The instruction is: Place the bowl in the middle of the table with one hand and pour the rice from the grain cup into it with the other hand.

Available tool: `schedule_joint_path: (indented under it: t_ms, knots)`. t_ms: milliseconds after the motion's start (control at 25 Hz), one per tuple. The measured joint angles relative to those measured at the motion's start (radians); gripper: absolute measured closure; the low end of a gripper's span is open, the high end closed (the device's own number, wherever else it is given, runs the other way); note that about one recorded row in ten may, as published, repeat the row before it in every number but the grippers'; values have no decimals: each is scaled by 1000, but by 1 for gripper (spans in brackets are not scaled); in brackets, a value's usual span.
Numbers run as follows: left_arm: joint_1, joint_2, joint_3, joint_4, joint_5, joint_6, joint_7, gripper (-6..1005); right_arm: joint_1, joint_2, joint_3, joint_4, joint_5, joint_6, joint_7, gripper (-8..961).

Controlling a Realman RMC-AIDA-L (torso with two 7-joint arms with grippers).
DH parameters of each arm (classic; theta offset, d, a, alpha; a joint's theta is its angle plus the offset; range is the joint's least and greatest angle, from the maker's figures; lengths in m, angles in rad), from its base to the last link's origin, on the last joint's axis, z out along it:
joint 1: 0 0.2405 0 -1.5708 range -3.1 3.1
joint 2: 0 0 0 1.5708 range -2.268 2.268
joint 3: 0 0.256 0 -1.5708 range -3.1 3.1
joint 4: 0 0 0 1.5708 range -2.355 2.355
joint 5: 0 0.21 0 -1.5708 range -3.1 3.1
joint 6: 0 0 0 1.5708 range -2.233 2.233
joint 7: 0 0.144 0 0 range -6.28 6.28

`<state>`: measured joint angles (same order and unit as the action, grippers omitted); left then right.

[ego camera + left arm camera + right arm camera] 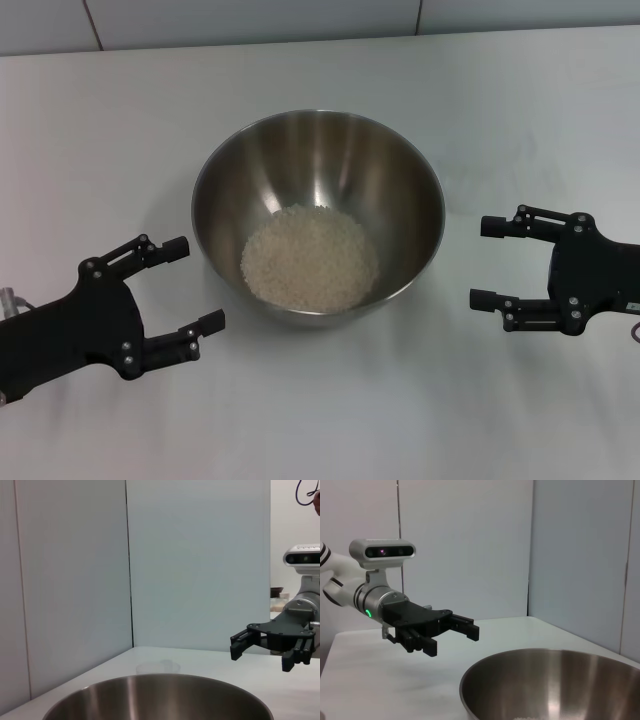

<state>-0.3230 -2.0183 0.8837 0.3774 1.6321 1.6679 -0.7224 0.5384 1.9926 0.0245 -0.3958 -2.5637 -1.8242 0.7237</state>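
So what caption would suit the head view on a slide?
Rice heaped in the steel bowl mid-table, open left pincer and right pincer flanking it.

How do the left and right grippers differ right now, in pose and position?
The black left gripper sits at the steel bowl's near-left, angled up toward it; the black right gripper sits level at the bowl's right, pointing straight at it. Both are open, empty and off the bowl.

Matte black two-fingered grippers on silver-grey wrists

The left gripper [182, 300] and right gripper [488, 262] have flat black plates studded with small silver screws, slim linkage fingers ending in blocky ribbed pads; behind the jaws sit silver-grey cylinders, one with a green light, each topped by a white-grey camera bar
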Motion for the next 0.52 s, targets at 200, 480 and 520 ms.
schedule_joint_path:
  t_ms: [200, 480, 520]
  knots:
    - [-2, 1, 0, 1, 1, -1, 0, 139, 1, 0, 0, 0, 0, 3, 0, 143]
    - [-2, 2, 0, 10, 1, -1, -1, 139, 2, 2, 0, 0, 0, 0, -1, 143]
    - [-2, 2, 0, 10, 1, -1, -1, 139, 2, 2, 0, 0, 0, -1, -1, 143]
